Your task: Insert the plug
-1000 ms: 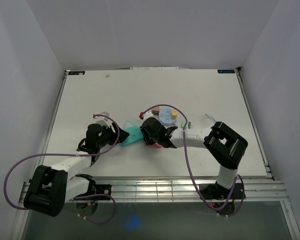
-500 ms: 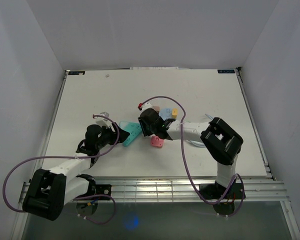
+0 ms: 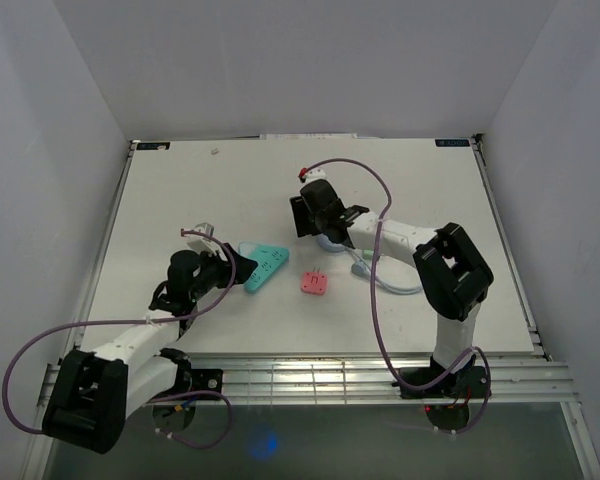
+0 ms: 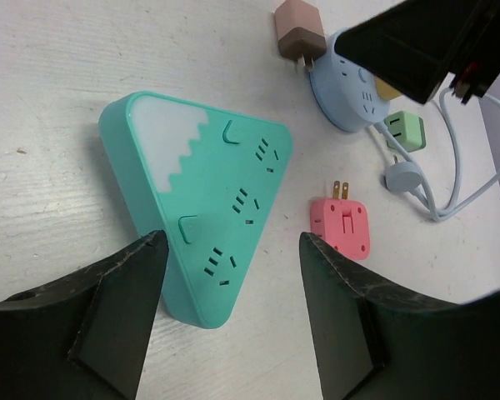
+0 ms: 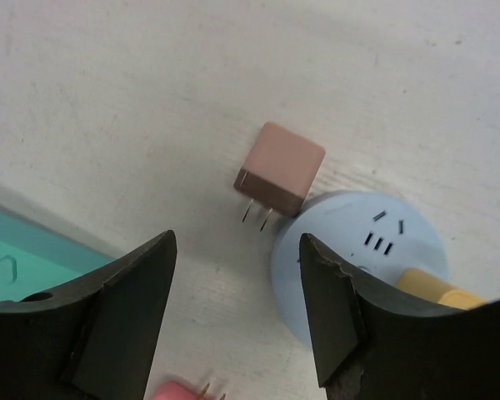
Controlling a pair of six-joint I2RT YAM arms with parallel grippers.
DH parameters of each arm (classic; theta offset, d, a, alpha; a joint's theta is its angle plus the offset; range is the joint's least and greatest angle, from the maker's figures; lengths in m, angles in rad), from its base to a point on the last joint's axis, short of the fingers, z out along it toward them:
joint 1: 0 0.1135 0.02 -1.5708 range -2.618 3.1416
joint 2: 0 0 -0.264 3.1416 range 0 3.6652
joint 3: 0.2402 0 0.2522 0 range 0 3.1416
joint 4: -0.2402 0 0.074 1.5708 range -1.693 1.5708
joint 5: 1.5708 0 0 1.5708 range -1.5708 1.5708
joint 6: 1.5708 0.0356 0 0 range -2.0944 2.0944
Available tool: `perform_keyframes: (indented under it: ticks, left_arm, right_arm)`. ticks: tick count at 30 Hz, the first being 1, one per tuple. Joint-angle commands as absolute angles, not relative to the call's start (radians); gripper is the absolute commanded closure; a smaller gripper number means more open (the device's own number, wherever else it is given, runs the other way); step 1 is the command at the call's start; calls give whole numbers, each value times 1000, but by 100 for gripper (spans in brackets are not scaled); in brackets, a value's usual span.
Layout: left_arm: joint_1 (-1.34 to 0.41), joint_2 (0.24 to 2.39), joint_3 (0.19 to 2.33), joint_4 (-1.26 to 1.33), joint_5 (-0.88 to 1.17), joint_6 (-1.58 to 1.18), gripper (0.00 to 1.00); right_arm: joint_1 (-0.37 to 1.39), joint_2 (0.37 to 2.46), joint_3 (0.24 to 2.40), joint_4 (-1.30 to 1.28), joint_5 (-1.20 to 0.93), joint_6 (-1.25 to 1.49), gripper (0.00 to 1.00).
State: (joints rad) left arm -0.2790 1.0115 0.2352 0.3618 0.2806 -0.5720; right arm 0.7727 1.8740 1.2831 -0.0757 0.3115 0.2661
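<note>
Looking through the left wrist camera, I see my left hand spread wide and empty. Its fingers straddle the near corner of the teal triangular power strip, which lies flat on the tabletop with its sockets facing up. The pink plug lies flat near the strip's right edge, apart from it, with its prongs pointing away from my left hand. It is in no socket and in neither hand. My right hand is also wide open and holds nothing. It hangs over a brown plug that lies on its side against the rim of a round pale-blue socket hub. A yellow plug sits on the hub's face. A green plug and a pale cable crowd the tabletop beside the hub, close to the pink plug.
</note>
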Motion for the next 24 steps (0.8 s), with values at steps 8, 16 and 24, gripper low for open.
perform_keyframes:
  ticks: [8,16,24]
  left_arm:
    - [-284,940,215,345,250,-568,20]
    - [-284,939,215,345,242,-566,20]
    - [-284,933,215,345,244,-568,20]
  right_arm:
    - [727,2022,1512,-161,367,265,33]
    - [719,2118,1627,-261,426,333,33]
    - [716,2166,1644,-284,393,341,35]
